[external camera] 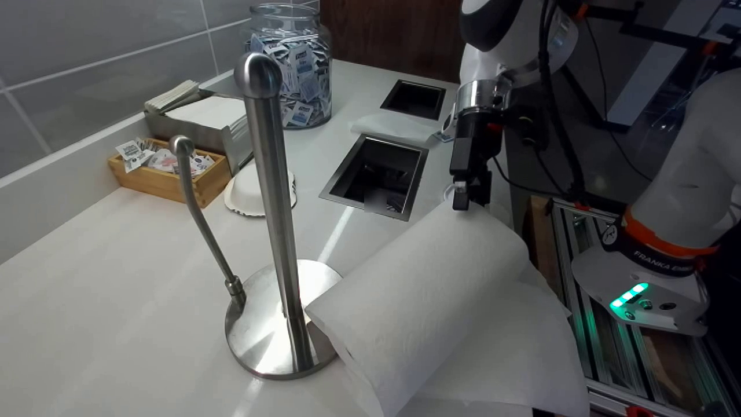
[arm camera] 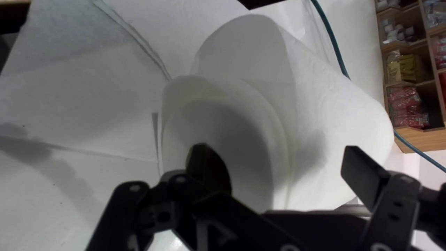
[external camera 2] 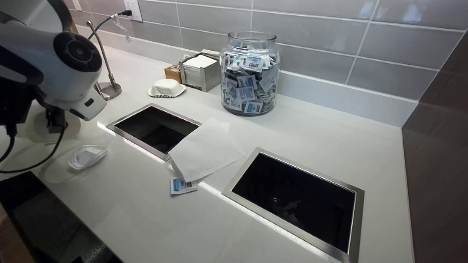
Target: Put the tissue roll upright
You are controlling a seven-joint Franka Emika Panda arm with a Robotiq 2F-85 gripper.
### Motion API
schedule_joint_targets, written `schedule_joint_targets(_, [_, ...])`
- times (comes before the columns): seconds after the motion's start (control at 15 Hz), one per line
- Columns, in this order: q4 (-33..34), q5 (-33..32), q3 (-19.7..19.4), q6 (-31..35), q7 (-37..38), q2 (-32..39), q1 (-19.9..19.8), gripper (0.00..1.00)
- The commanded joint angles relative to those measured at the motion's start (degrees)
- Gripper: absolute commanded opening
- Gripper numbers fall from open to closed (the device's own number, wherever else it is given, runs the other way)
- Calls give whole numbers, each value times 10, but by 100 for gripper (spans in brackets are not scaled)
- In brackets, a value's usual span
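The tissue roll [external camera: 428, 295], a thick white cylinder, lies on its side on the counter with a loose sheet [external camera: 515, 353] spread under it. Its near end is against the base of the steel stand [external camera: 278, 197]; I cannot tell if it rests on it. My gripper [external camera: 466, 200] is at the roll's far end, tilted well over. In the wrist view my gripper [arm camera: 282, 158] has its fingers wide apart: one before the roll's end face by the dark core hole, the other over the side of the tissue roll [arm camera: 341, 122]. Contact is unclear. In an exterior view the arm partly hides the roll [external camera 2: 74, 126].
Framed dark openings [external camera 2: 157, 128] are set in the counter. A glass jar [external camera: 298, 75] of sachets, a napkin holder [external camera: 202, 119], a wooden box [external camera: 168, 176] and a white bowl [external camera: 255, 194] stand near the wall. A teal cable [arm camera: 331, 38] runs past the roll.
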Motion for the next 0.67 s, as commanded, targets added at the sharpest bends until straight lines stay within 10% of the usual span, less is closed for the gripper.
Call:
schedule_joint_targets(0.0, [0, 49, 6, -5, -30, 23, -1, 100])
schedule_joint_targets(0.6, [0, 101, 10, 5, -65, 52, -7, 100])
